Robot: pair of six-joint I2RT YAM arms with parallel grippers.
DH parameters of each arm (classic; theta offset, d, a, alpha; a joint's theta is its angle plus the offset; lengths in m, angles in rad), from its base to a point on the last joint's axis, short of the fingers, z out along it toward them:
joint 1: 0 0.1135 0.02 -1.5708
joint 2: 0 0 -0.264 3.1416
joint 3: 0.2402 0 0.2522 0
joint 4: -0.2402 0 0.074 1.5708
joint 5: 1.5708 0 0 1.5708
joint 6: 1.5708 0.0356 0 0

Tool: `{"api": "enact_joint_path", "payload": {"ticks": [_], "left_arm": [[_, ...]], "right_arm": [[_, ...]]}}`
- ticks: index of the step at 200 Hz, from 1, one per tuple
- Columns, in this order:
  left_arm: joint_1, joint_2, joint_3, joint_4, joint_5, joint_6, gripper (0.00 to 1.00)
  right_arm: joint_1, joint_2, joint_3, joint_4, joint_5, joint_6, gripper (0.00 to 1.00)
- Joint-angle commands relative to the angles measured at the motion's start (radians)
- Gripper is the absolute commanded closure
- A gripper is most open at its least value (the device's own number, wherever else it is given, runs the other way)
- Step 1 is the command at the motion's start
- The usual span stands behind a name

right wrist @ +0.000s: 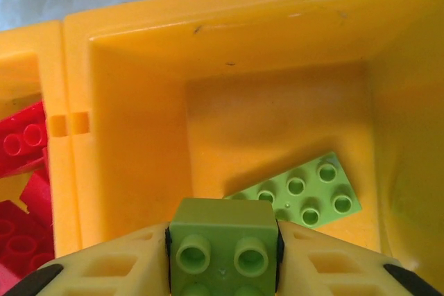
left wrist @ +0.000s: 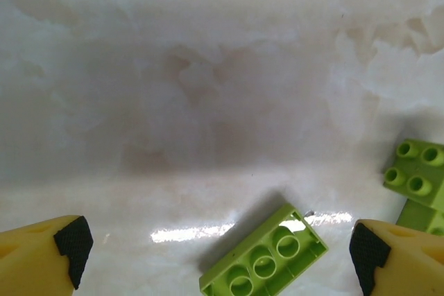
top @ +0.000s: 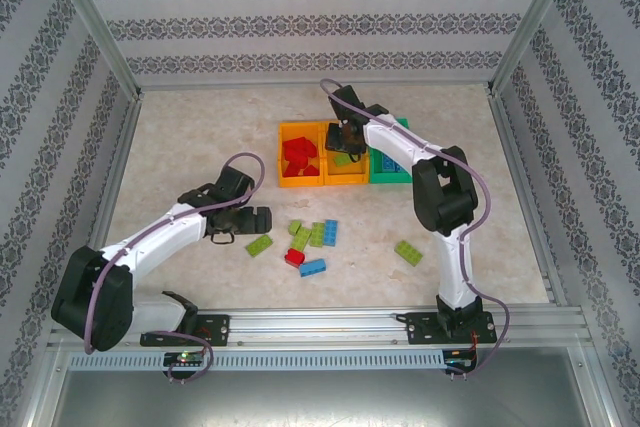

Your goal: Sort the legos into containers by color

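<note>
Left fingers (left wrist: 41, 258), yellow with black pads, stand wide apart just above the table (left wrist: 208, 67), well to the near left of the middle orange bin (top: 345, 180). One lime brick (left wrist: 263, 261) lies flat on the table between them, studs down. It is closer to the pad on the camera's right and touches neither pad. A second lime brick (left wrist: 418, 171) lies beyond that pad, at the picture's edge.

On the near side of the middle orange bin, a loose cluster lies on the table. A red brick (top: 294, 256) and a blue brick (top: 313, 267) are nearest, then lime bricks (top: 318, 236) with another blue brick (top: 330, 230) beside them. A lone lime brick (top: 407, 251) lies to the near right of the bin.

Right fingers (right wrist: 111, 272) are clamped on a lime square brick (right wrist: 223, 240), studs toward the camera, held above the bin's open top. On the bin's floor lies a lime flat brick (right wrist: 298, 192).

Joined to the bin's left is an orange bin (top: 283, 157) holding red bricks (top: 298, 154). Joined to its right is a green bin (top: 390, 178) holding blue bricks (top: 385, 161).
</note>
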Motion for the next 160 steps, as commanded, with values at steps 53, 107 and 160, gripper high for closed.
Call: {"api": "enact_joint_path", "payload": {"ticks": [53,107,160], "left_arm": [[-0.094,-0.011,-0.044,-0.047,-0.021,-0.002,0.05],[-0.123,0.015,-0.063,-0.045,0.01,0.049,0.07],[-0.136,0.047,-0.06,-0.025,0.029,0.064,0.09]], "right_arm": [[-0.015,-0.008,0.014,-0.027,-0.041,0.024,0.33],[-0.01,-0.063,-0.026,-0.005,-0.063,0.03,0.3],[-0.01,-0.088,-0.058,0.007,-0.061,0.035,0.29]]}}
